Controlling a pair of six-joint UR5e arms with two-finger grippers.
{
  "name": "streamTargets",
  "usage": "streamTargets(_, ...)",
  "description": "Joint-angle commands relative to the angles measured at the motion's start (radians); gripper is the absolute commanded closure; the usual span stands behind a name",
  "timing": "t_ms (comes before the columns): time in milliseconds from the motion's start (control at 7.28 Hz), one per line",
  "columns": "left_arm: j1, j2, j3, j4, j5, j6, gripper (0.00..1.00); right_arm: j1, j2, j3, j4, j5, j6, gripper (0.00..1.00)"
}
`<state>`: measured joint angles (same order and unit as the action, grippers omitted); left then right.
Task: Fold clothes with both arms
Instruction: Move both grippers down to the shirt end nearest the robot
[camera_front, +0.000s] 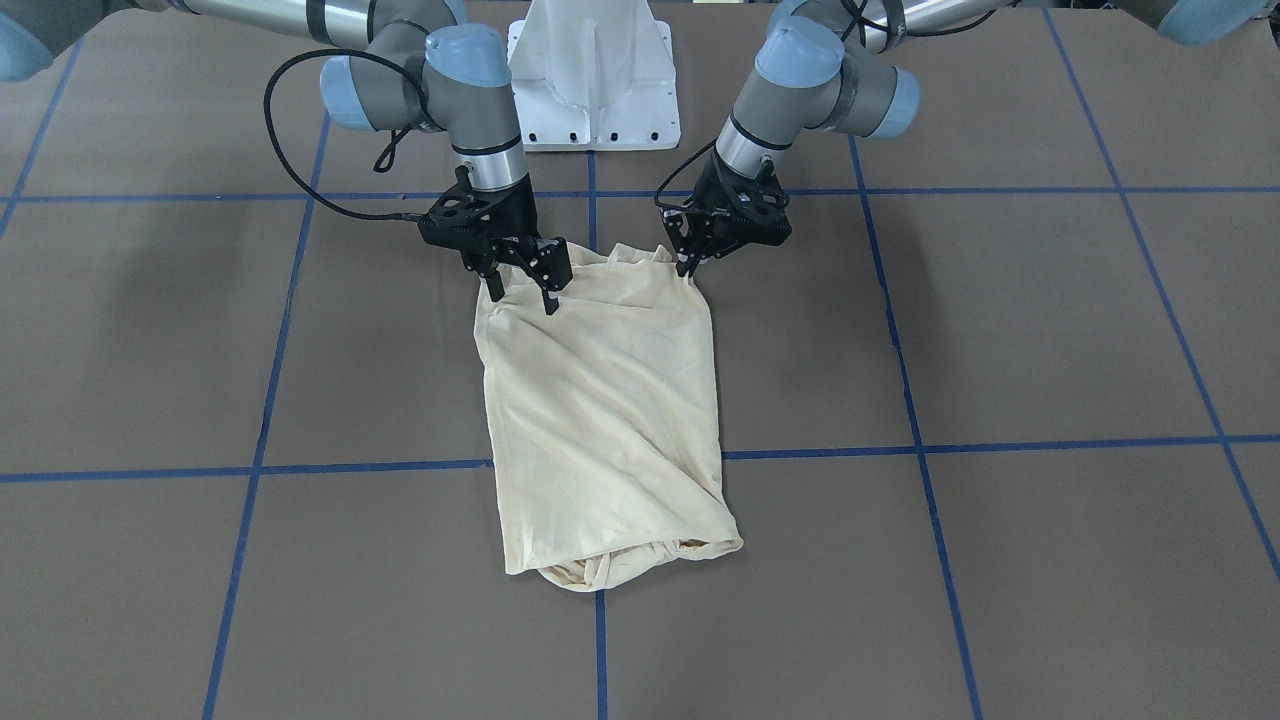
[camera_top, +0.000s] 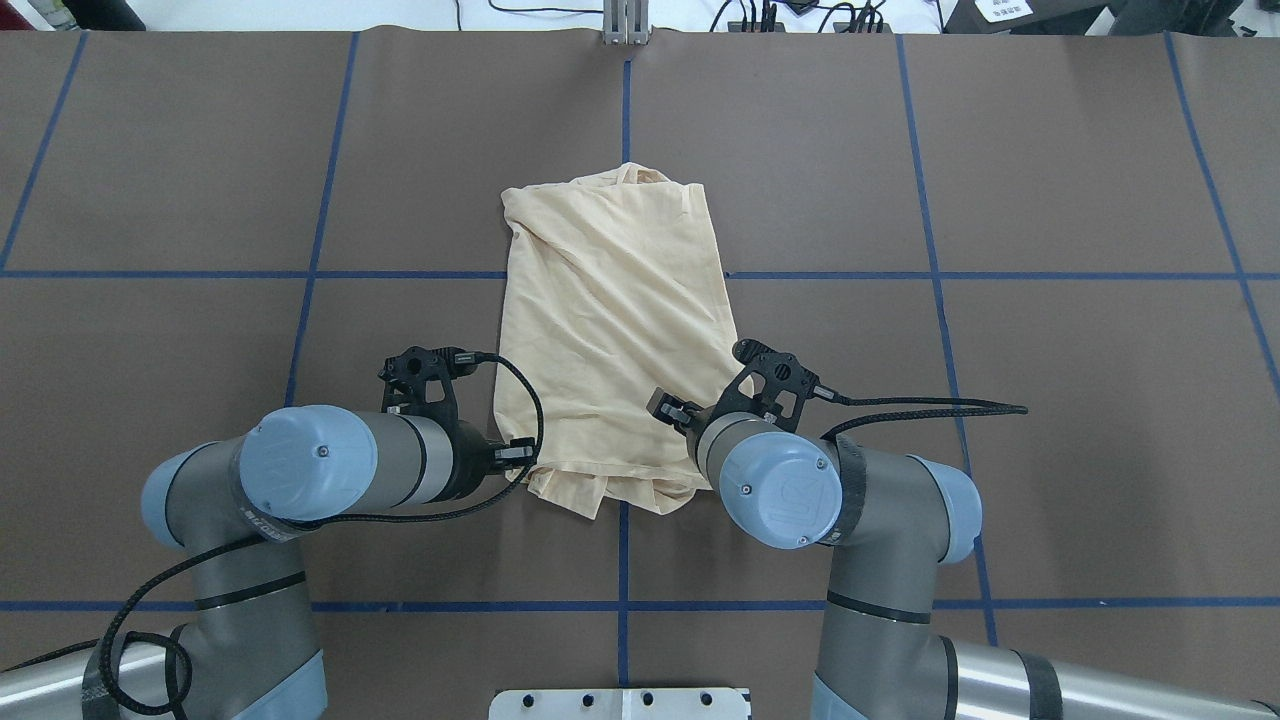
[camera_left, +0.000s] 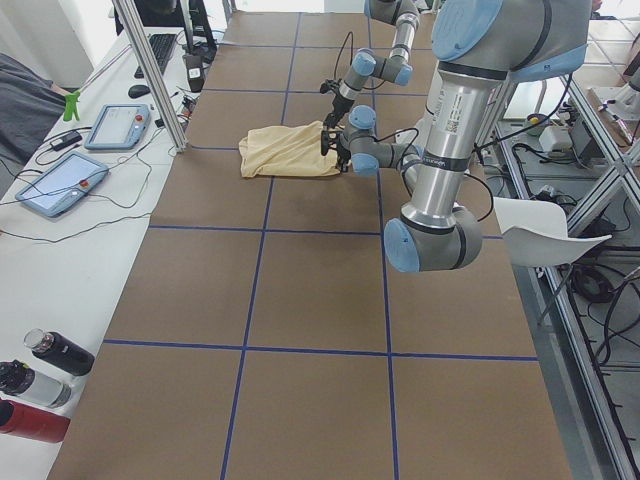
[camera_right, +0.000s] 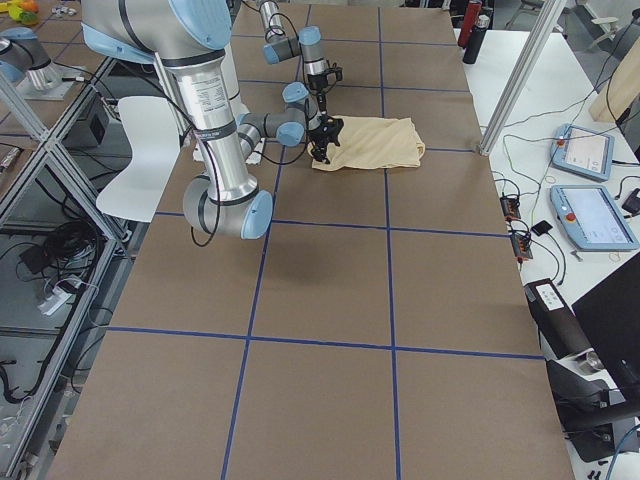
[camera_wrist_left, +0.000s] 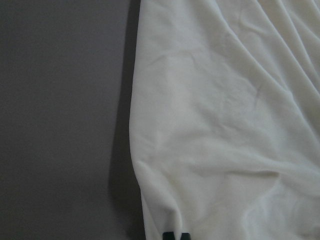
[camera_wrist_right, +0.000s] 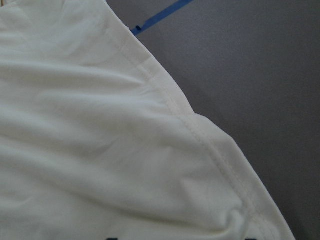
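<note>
The pale cream shirt lies on the brown tabletop in the middle of the front-facing frame. It is gathered into a long, creased band running from the upper centre down to the lower centre, where bunched folds show at its end. It crosses a blue tape line. No print is visible on the upward side.

The right gripper, left of centre in that frame, stands over the shirt's upper left corner with its fingers spread apart, and their tips touch the cloth. The left gripper, right of centre, is at the shirt's upper right corner. Its wrist view shows dark fingertips drawn close together on the cloth's edge, so it appears pinched shut on the shirt. Both arms reach in from the top of the frame, either side of the white base.
</note>
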<state>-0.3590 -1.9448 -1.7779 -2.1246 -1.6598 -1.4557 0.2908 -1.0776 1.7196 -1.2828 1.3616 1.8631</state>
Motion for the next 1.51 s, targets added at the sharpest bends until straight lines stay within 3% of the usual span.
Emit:
streamTargets(0,0.0,0.0,0.0,0.0,0.0,0.0,1.0,-0.004,0.01,-0.017,-0.003,-0.004,0.005,0.14)
streamTargets(275,0.0,0.0,0.0,0.0,0.0,0.0,1.0,-0.004,0.033,-0.046,-0.001,-0.007,0.018,0.34)
streamTargets(549,0.0,0.003,0.0,0.0,0.0,0.0,1.0,-0.004,0.035,-0.04,0.002,-0.01,0.024,1.0)
streamTargets(1098,0.0,0.0,0.0,-0.002,0.0,0.0,1.0,-0.01,0.031,-0.031,0.002,-0.025,0.022,1.0)
streamTargets(1373,-0.001,0.003,-0.029,0.0,0.0,-0.002,1.0,-0.013,0.01,0.027,0.0,-0.025,0.018,1.0)
